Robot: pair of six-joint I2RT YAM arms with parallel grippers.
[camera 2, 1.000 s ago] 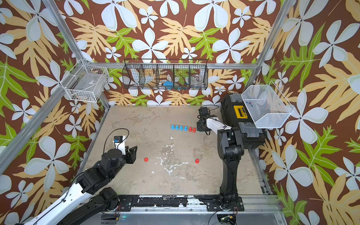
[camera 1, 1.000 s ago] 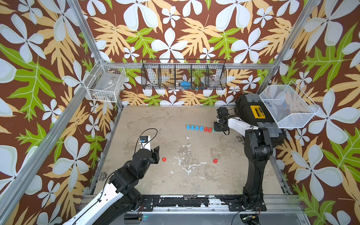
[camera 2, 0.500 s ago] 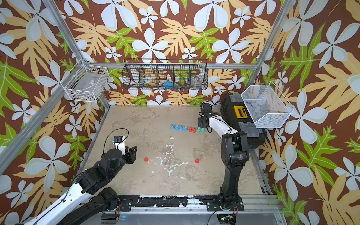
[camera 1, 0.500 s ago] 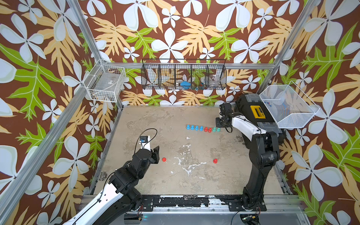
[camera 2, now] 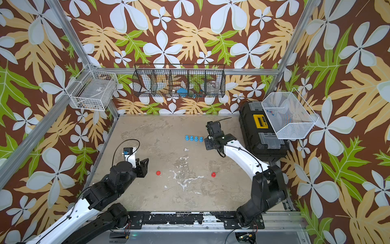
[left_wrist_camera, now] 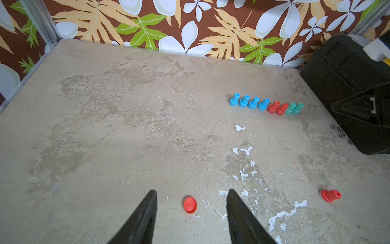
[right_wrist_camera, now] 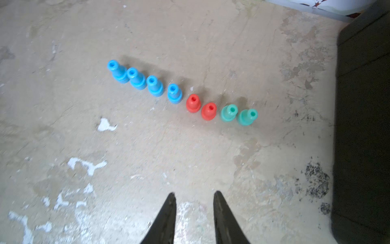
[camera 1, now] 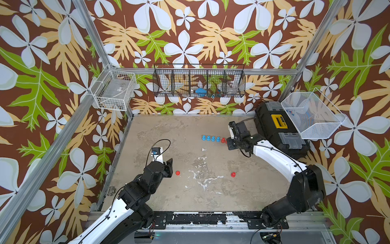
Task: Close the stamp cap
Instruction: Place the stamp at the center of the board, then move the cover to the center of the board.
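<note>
**Right arm rises over the end of the stamp row**

Since a second ago the right arm has lifted its pincer, its elbow drawn back toward the front rail. The right pincer (camera 1: 230, 145) now sits over the toolbox end of the row of stamps (camera 1: 212, 138). In both top views it hides the two teal stamps (right_wrist_camera: 239, 115) that showed half a second back. Seen from its own wrist camera, the right pincer (right_wrist_camera: 195, 193) hangs short of the row, fingers a narrow gap apart with nothing between them.

The left arm has not budged. The left pincer (left_wrist_camera: 191, 191) stands open and empty, high over the bench (left_wrist_camera: 105, 137), and the red cap (left_wrist_camera: 190, 205) lies flat just ahead of its tips. That red cap (camera 1: 177, 173) is well apart from the lone red stamp (camera 1: 233, 174) on the front half of the bench, and neither has shifted.
</note>
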